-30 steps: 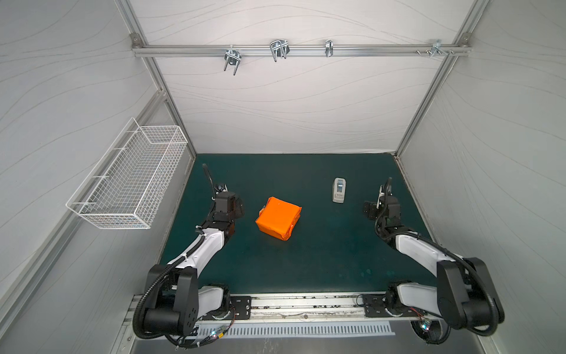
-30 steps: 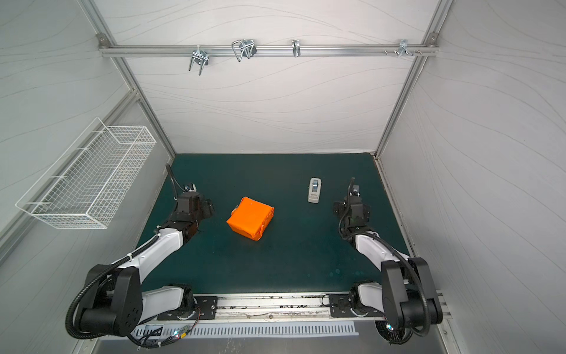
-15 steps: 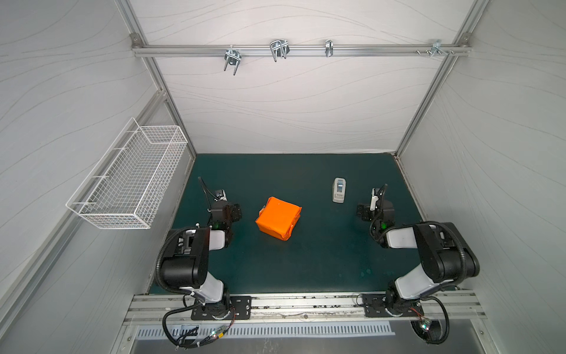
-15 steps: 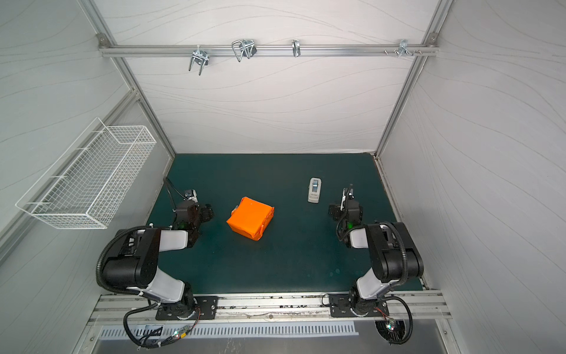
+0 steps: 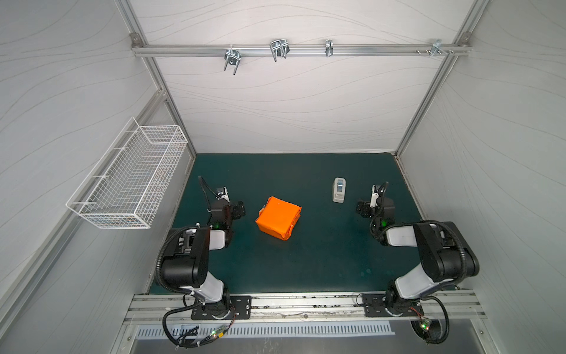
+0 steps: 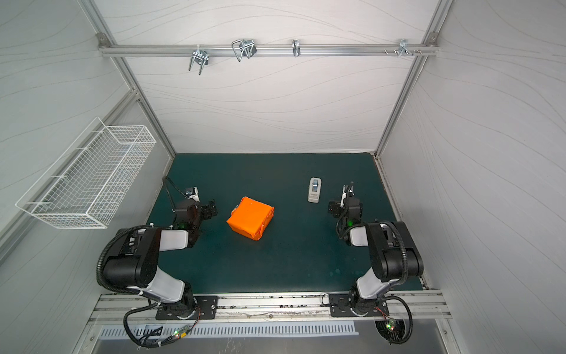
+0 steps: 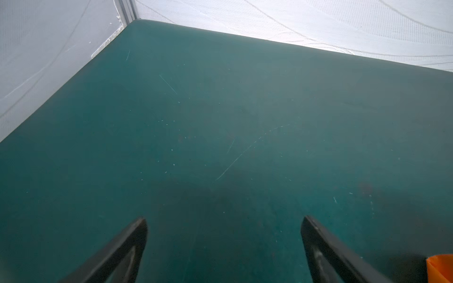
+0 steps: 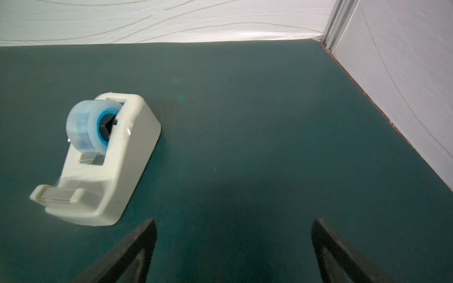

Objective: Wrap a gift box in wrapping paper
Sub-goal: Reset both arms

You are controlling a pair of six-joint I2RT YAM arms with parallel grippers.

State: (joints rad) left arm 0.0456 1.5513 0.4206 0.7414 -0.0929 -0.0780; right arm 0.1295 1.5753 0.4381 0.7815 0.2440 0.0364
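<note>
Orange wrapping paper (image 5: 278, 221) all round, presumably over the gift box; sat mid-mat, flanked by left gripper (image 7: 224, 219) and right gripper (image 8: 234, 221), spread empty, parked clear with folding done.

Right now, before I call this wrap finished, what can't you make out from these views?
1. Gift box: hidden in both top views, fully covered by the wrapping paper.
2. Folds on the underside: hidden against the table mat.
3. Tape on the seams: too small to tell in the top views.
4. Left wrist view: only one orange corner of the paper shows, cut off by the picture edge.
</note>
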